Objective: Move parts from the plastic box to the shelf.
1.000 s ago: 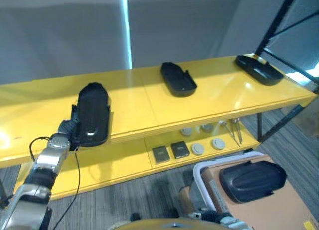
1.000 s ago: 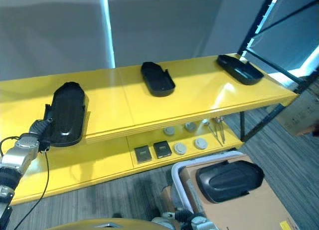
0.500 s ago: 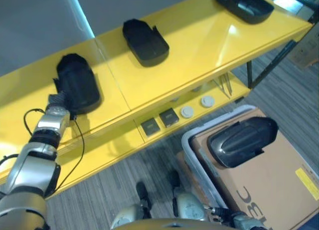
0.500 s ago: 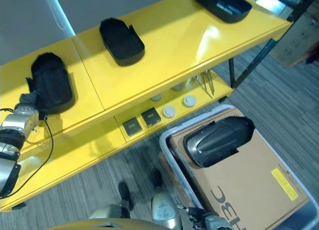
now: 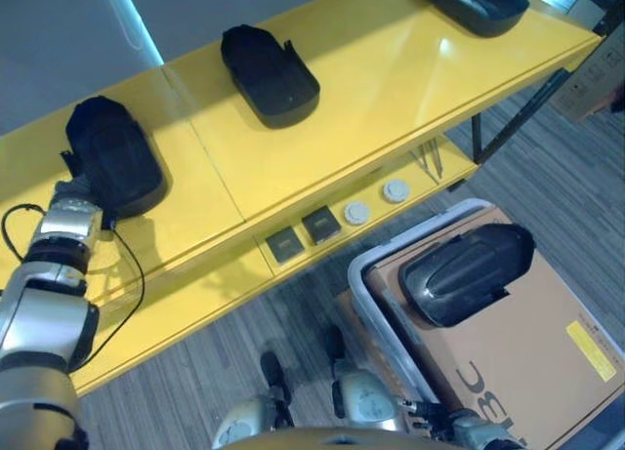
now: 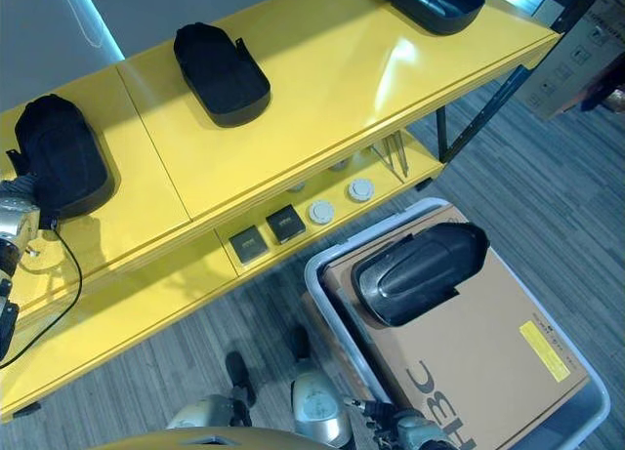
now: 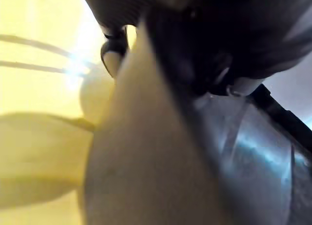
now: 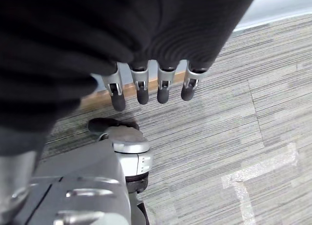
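My left hand point(image 5: 75, 202) sits against the near end of a black molded part point(image 5: 115, 167) on the yellow shelf point(image 5: 371, 99); I cannot tell its grip. I'd withdraw straight back without nudging it, then reach for the part point(image 5: 467, 273) atop the cardboard carton point(image 5: 547, 362) in the plastic box point(image 5: 376, 304), right hand point(image 8: 151, 88) hanging relaxed and empty.

The shelf point(image 5: 391, 89) is smooth yellow-painted sheet with a glossy sheen. The black parts point(image 5: 269, 74) on it look like matt moulded plastic; the part point(image 5: 467, 272) in the plastic box point(image 6: 337, 304) is glossier. It rests on plain brown cardboard point(image 5: 547, 362). The floor point(image 5: 557, 177) is grey, ribbed carpet.
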Motion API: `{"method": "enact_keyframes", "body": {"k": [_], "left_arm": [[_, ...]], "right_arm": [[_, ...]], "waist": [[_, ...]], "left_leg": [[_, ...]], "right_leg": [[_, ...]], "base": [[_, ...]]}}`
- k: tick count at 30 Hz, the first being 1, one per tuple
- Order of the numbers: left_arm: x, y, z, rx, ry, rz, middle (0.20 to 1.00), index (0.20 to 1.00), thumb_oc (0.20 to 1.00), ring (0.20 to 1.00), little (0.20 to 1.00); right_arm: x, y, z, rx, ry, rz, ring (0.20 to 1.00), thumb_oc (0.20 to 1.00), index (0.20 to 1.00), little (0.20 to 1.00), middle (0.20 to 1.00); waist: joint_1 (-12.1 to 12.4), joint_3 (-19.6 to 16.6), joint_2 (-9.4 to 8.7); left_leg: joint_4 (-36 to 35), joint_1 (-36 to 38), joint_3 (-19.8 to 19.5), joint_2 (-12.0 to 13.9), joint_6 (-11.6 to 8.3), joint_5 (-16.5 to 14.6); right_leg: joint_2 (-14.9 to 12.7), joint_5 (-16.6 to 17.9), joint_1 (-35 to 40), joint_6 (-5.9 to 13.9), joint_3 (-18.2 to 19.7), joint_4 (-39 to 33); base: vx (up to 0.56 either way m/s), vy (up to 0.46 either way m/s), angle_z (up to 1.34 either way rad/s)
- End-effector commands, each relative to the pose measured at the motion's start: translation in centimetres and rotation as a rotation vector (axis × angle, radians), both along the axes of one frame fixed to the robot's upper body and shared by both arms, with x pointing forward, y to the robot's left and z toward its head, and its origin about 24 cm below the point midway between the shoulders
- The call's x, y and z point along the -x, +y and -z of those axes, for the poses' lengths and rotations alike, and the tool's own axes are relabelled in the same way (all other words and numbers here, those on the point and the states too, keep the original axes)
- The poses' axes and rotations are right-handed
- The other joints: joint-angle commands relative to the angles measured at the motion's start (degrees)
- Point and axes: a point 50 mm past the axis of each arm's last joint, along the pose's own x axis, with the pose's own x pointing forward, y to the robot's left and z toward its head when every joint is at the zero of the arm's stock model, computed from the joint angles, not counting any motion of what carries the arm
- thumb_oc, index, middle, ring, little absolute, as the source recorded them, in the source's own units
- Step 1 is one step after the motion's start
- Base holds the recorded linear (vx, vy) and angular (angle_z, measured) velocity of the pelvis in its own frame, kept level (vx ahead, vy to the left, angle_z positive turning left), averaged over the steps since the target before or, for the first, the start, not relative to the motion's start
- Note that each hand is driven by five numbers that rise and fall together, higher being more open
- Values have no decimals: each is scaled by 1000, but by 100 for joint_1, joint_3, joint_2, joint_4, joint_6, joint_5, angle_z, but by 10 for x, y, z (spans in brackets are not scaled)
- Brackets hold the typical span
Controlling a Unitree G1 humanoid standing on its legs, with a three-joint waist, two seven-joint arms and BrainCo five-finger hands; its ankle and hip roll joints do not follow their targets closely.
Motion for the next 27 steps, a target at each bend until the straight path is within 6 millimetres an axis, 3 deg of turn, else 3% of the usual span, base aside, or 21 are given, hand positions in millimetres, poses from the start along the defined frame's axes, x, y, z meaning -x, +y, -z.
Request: {"method": "enact_keyframes", "body": {"k": [1,17,18,19,27], "left_arm": [[20,23,12,-46,103,3,200,200,200,200,200],[44,22,49,-7,201,118,200,200,200,200,200],[46,24,50,-4,200,110,514,514,514,514,514],[47,26,51,-2,201,100,1000,1000,1000,1000,1000],[48,30,47,-16,136,70,1000,1000,1000,1000,1000]], "right_arm": [[12,-15,-2,65,45,-62,1000,1000,1000,1000,1000],[40,-14,5,78,130,-71,1000,1000,1000,1000,1000],[42,-14,6,79,136,-71,1000,1000,1000,1000,1000],[45,-14,6,79,142,-69,1000,1000,1000,1000,1000],[51,-14,7,80,150,-65,1000,1000,1000,1000,1000]], "waist": [[198,-308,-55],[439,-617,-16],[435,-637,-17],[429,-653,-24],[418,-665,-42]], "left_leg": [[609,-234,-342,234,-110,-414],[505,244,-352,171,-94,-516],[491,275,-338,174,-93,-521],[479,302,-328,180,-94,-523],[414,393,-309,176,-102,-531]], "right_leg": [[-216,-797,-48,544,138,770],[-300,-801,467,619,-29,582],[-300,-804,483,626,-31,582],[-299,-807,507,627,-33,571],[-294,-798,589,637,-37,502]], "base": [[58,13,2],[54,6,4],[33,-1,0],[31,-1,0],[0,0,0]]}}
